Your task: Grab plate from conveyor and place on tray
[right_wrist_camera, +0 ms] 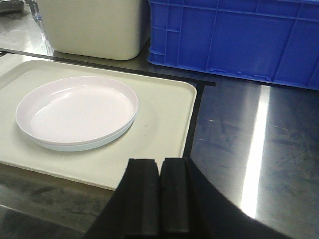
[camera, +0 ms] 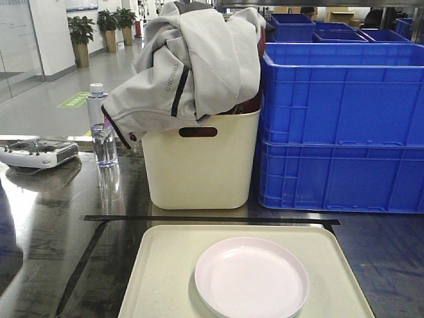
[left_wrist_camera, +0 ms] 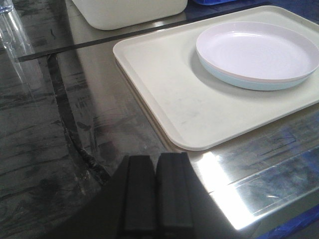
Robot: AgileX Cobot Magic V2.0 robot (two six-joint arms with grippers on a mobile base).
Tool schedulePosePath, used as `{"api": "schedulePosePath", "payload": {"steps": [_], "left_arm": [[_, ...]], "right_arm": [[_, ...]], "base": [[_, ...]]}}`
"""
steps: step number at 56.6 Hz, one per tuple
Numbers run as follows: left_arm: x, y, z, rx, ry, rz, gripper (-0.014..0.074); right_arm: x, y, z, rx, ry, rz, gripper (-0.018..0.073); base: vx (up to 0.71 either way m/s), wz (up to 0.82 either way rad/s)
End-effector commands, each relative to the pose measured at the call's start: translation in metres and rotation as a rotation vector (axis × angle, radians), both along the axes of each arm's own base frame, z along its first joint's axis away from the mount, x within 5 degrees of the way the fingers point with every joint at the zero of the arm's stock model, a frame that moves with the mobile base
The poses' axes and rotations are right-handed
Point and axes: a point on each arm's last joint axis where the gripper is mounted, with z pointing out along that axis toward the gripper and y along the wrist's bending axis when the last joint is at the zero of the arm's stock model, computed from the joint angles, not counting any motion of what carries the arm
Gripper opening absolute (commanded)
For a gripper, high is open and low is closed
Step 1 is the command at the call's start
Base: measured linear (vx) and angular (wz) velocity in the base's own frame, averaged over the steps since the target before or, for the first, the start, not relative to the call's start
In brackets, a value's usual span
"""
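Both the left gripper (left_wrist_camera: 155,199) and right gripper (right_wrist_camera: 159,199) are pressed closed, holding nothing. Ahead of them, one plate (camera: 252,277) lies on one tray (camera: 165,271).

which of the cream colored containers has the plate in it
The shallow cream tray holds the plate; the tall cream tub behind it holds a grey jacket.

Both wrist views show matte black, flat, seemingly rubber-faced jaws on black housings.
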Motion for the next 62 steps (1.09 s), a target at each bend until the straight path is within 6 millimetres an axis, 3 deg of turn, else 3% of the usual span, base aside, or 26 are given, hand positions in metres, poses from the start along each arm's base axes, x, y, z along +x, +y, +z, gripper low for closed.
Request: {"api": "schedulePosePath", "payload": {"steps": [1, 22, 29, 38, 50, 62], "left_arm": [[0.003, 0.0, 0.016, -0.049, -0.087, 0.015, 0.0], [0.003, 0.0, 0.015, -0.049, -0.088, 0.015, 0.0001], [0.001, 0.005, 0.007, -0.047, -0.213, 0.044, 0.0001], [-0.025, 0.026, -0.03, -0.125, -0.379, 0.166, 0.0002], [-0.053, 0.044, -0.083, -0.131, -0.474, 0.322, 0.0003], [-0.058, 0.045, -0.088, -0.084, -0.459, 0.338, 0.0003]], "right_arm": [[0.001, 0.0, 0.016, 0.006, -0.103, 0.0, -0.0009], [0.001, 0.0, 0.016, 0.006, -0.103, 0.0, -0.0009], [0.001, 0.0, 0.016, 0.006, -0.103, 0.0, -0.0009], [0.001, 0.0, 0.016, 0.006, -0.103, 0.0, -0.0009], [0.001, 0.0, 0.016, 0.006, -0.101, 0.0, -0.0009], [0.001, 0.0, 0.016, 0.005, -0.099, 0.0, -0.0009]], "base": [[0.0, 0.0], [0.0, 0.0], [0.0, 0.0], [0.0, 0.0], [0.0, 0.0], [0.0, 0.0]]}}
